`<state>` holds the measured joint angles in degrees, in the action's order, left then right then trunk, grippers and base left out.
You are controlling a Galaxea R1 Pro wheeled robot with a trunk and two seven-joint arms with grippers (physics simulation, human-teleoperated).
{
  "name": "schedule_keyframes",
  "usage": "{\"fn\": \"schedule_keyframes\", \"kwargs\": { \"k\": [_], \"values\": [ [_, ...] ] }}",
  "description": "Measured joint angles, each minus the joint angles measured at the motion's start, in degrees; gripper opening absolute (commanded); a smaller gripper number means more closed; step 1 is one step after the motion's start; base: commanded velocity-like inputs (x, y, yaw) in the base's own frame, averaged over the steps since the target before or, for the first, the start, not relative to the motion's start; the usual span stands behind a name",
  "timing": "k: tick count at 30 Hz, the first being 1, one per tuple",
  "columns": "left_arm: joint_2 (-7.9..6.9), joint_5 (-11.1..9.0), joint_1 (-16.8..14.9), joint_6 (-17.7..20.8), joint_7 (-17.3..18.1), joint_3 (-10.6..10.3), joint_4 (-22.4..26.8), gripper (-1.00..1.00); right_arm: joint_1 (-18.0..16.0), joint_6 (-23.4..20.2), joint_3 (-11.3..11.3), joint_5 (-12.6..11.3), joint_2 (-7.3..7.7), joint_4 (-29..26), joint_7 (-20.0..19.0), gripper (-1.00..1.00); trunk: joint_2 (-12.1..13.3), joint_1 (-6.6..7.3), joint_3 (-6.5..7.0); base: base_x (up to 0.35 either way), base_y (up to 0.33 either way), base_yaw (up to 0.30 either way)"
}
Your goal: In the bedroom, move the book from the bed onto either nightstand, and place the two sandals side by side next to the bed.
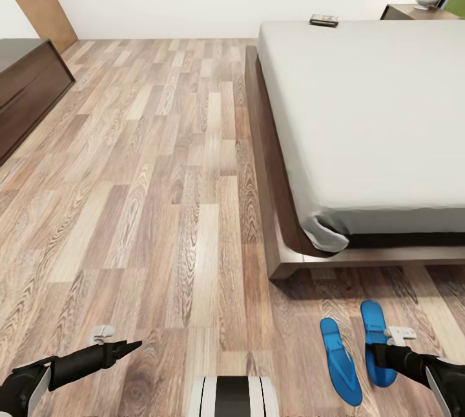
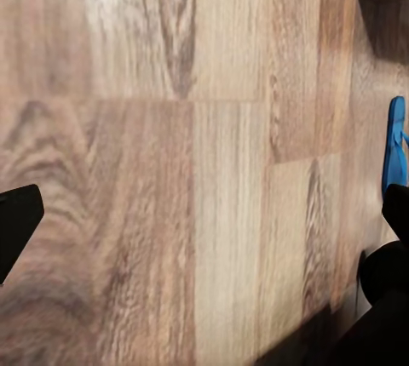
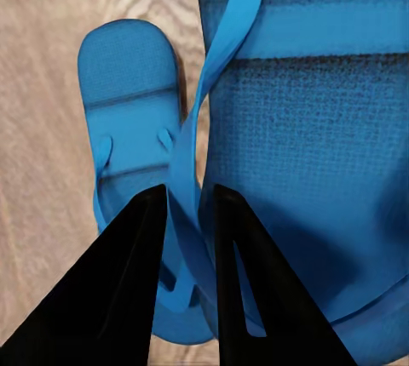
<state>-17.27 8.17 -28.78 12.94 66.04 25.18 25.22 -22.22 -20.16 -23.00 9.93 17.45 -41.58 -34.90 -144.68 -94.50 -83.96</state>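
Left sandal lies on the wood floor (image 1: 161, 178) near the foot of the bed (image 1: 361, 119); right sandal (image 1: 376, 342) is held up off the floor by the right gripper. Right gripper (image 3: 189, 213) is right over the right sandal; its fingers sit close together w/ the blue thong strap (image 3: 200, 128) between them, pinching it, since the strap is the easiest part of a flat sole to grab. Left gripper (image 1: 126, 347) hovers over bare floor, fingers spread, holding nothing. Book (image 1: 323, 20) lies at the far edge of the mattress, near the nightstand (image 1: 403, 12).
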Motion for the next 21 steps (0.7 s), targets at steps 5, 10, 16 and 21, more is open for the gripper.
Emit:
{"fn": "schedule_keyframes", "kwargs": {
  "k": [5, 10, 16, 21],
  "values": [
    [0.15, 0.0, 0.0, 0.0, 0.0, 0.0, 0.03, 1.0, 0.0, -0.01, 0.0, 0.17, 0.0, 0.0, 0.08, -1.0, -0.07, -0.13, -1.11, 0.0, 0.0, 0.0],
    [0.17, 0.0, 0.0, 0.0, 0.0, 0.0, 0.01, 1.0, 0.0, -0.04, 0.0, 0.25, 0.0, 0.0, 0.09, -1.0, -0.13, -0.26, -2.22, 0.0, 0.0, 0.0],
    [0.16, 0.0, 0.0, 0.0, 0.0, 0.0, 0.03, 1.0, -0.01, -0.05, 0.0, 0.28, 0.0, 0.0, 0.09, -1.0, -0.21, -0.41, -3.55, 0.0, 0.0, 0.0],
    [0.16, 0.0, 0.0, 0.0, 0.07, 0.0, 0.03, 1.0, -0.04, -0.07, 0.0, 0.28, 0.0, 0.0, 0.09, -1.0, -0.26, -0.49, -4.22, 0.0, 0.0, 0.0]
  ]
}}
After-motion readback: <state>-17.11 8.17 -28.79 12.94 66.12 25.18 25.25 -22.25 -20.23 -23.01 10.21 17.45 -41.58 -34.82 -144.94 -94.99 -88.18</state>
